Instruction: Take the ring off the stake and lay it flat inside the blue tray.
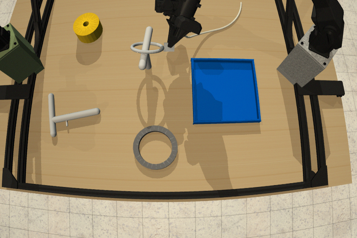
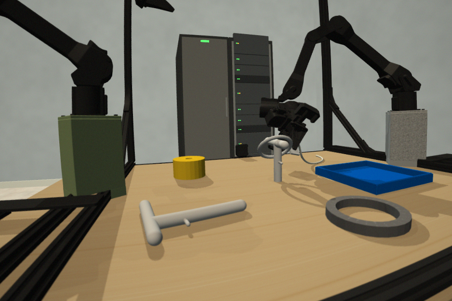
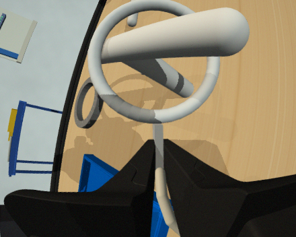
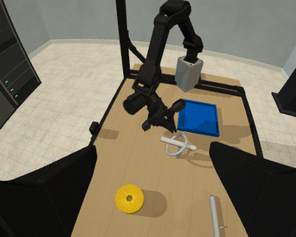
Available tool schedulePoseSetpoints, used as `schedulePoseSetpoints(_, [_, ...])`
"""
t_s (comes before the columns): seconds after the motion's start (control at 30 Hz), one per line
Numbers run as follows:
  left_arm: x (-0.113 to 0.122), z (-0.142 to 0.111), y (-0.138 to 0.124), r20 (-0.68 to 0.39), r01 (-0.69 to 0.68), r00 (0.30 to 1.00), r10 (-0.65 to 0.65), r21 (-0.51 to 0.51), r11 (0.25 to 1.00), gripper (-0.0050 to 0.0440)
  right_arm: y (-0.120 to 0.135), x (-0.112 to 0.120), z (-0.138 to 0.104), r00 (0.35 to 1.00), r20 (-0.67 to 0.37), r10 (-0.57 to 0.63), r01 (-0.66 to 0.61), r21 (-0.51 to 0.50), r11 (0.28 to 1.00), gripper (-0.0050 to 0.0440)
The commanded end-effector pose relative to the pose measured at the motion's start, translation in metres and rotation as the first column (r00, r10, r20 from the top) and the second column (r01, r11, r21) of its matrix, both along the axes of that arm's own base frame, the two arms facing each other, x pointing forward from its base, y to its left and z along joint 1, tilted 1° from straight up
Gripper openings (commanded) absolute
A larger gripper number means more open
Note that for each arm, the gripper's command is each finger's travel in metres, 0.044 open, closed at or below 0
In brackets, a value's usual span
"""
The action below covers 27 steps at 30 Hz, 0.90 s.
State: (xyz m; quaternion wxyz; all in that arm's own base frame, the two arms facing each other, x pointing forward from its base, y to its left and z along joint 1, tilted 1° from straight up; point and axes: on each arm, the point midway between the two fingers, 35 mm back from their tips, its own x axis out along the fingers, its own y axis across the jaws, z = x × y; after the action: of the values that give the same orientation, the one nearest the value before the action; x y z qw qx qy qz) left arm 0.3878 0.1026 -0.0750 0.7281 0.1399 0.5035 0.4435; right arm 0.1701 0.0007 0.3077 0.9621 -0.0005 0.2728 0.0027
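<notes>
A pale ring with a flat grey tab and a trailing cord is up at the crossbar of the standing T-shaped stake. The crossbar passes through the ring's opening; whether they touch is unclear. My left gripper is shut on the ring's tab. My right gripper is open and empty, high above the table. The blue tray lies flat, open side up, and empty.
A second T-shaped stake lies on its side. A thick grey ring lies flat on the table, nearer the front than the tray. A yellow cylinder stands at the back left in the top view.
</notes>
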Motion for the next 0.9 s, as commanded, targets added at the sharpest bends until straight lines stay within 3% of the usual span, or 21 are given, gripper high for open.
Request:
schedulePoseSetpoints(0.0, [0.002,-0.003,-0.003,-0.003,-0.003,1.0,0.003,0.024,1.0,0.0,-0.001,0.0,0.0,1.0,-0.001,-0.006,0.006,0.0,1.0,0.04])
schedulePoseSetpoints(0.87, [0.007,-0.012,-0.019,-0.042,0.001,0.999,0.005,0.158,0.987,0.0,-0.001,0.0,0.0,1.0,-0.001,-0.006,0.006,0.0,1.0,0.04])
